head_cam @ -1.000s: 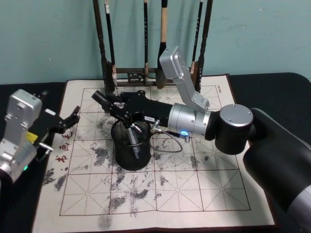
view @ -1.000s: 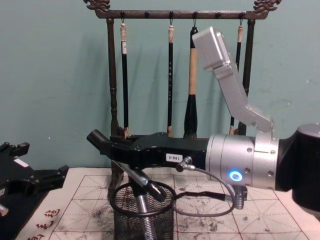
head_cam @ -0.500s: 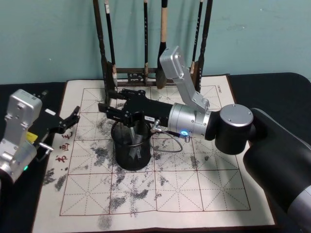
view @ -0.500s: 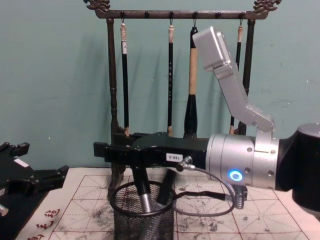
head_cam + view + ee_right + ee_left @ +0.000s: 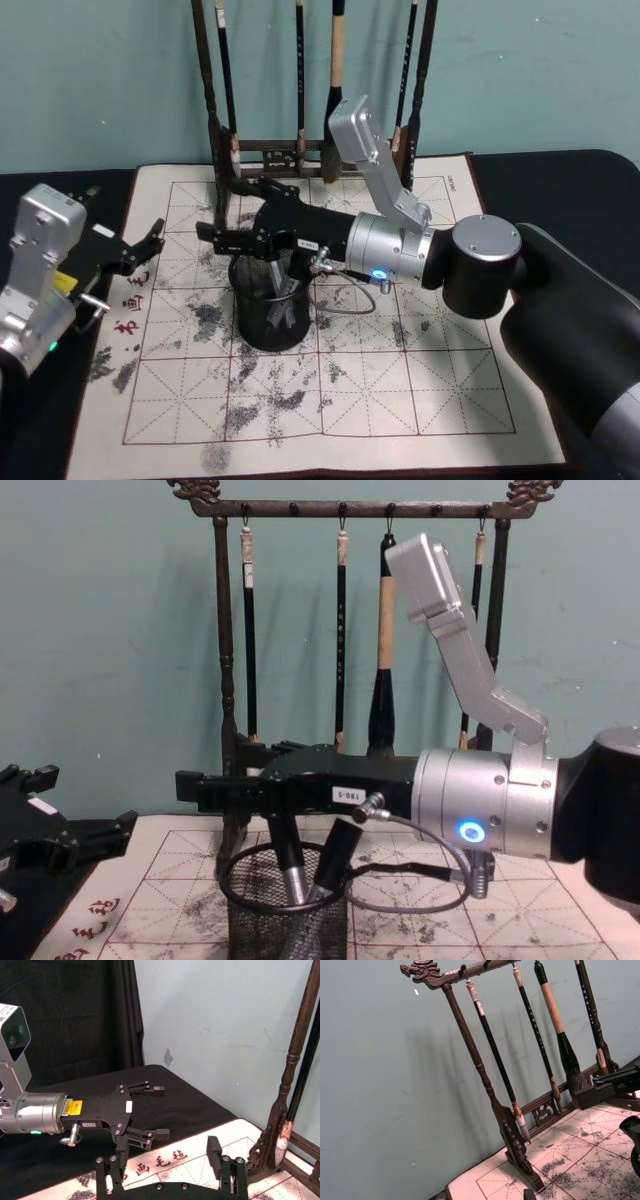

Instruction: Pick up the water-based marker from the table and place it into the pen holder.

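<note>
A practice mat (image 5: 400, 390) printed with a red grid and smeared with ink covers the centre of the head view, with the tall wooden brush rack (image 5: 226, 630) and its hanging brushes standing along the mat's far edge at the top of the frame. The right arm reaches in from the right side of that view, and the right gripper (image 5: 232, 236) hovers just above the rim of the pen holder (image 5: 268, 322), its two fingers spread wide apart with nothing between them. In the chest view, the water-based marker (image 5: 325, 872) stands tilted inside the black mesh cup at lower centre, directly under the gripper's body and apart from its fingers, beside a second dark pen. A small white label on the gripper body appears to read "180-5". The left gripper (image 5: 150, 240) sits parked at the mat's left edge, fingers open and empty. Red brush characters mark the mat's left margin, legible in the right wrist view.
</note>
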